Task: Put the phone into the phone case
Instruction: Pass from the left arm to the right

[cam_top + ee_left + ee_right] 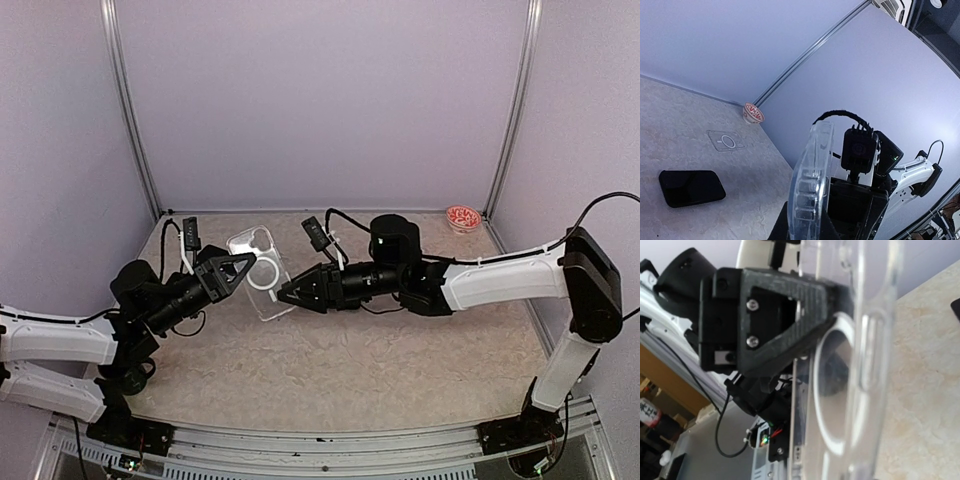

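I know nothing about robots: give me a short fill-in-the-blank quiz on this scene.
The clear phone case is held by the ____ gripper.
On the table lies a ____ phone.
The small bowl stands in the back ____ corner.
Missing words: left; black; right.

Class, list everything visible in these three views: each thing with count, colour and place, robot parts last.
table: one, mottled beige, under everything
phone case: one, clear, held up by the left gripper
phone: one, black, lying flat on the table
bowl: one, red and white, table's far right corner
flat clear piece with a ring mark: one, on the table near the bowl
left gripper: one, black, shut on the phone case
right gripper: one, black, tip by the phone case's edge
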Tool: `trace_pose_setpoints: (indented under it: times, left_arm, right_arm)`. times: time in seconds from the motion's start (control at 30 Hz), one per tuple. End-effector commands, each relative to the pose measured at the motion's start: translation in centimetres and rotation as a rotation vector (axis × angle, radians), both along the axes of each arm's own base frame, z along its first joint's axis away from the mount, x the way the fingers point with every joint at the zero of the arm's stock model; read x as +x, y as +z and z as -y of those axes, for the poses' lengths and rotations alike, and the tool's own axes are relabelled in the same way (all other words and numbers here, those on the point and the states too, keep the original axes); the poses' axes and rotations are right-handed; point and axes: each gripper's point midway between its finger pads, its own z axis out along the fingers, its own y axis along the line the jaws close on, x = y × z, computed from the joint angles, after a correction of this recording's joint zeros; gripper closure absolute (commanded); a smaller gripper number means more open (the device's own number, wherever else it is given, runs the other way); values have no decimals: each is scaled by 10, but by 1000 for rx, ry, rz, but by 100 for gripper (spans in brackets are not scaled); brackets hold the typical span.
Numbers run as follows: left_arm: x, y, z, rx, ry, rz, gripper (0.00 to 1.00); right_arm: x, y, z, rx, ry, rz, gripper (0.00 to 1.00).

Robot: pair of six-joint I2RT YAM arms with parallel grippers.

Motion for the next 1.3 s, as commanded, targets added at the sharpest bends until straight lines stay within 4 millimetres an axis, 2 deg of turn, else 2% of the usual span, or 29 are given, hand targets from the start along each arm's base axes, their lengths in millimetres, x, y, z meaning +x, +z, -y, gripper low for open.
trace_pose_setpoints:
  times: [0.0,0.13,0.23,0.47,0.67,0.73,0.93,1.07,1.17,1.27]
  left_arm:
    - [-3,13,-3,-38,16,41,100]
    - [-4,12,-3,-37,16,38,100]
    - [-4,10,-3,-33,19,33,99]
    - [-4,7,-3,-28,22,25,92]
    - [-3,6,-4,-25,28,25,85]
    - [-3,7,-4,-23,29,26,77]
    - [-3,5,-7,-12,40,23,39]
    - [-4,4,-13,14,65,26,27]
    - [-2,5,-25,43,115,25,15]
    - [1,5,-40,67,145,20,4]
  right_arm:
    - [2,5,-9,19,46,-29,52]
    - [2,3,-12,16,62,-48,61]
    - [3,4,-11,19,61,-49,65]
    - [8,4,-11,7,53,-64,85]
    - [10,4,-11,4,55,-70,92]
    - [12,5,-10,3,52,-69,94]
    - [16,9,-5,-9,43,-58,96]
    - [22,7,4,-42,30,-39,97]
    - [25,0,14,-88,31,-16,97]
    - [19,-10,24,-140,89,-4,97]
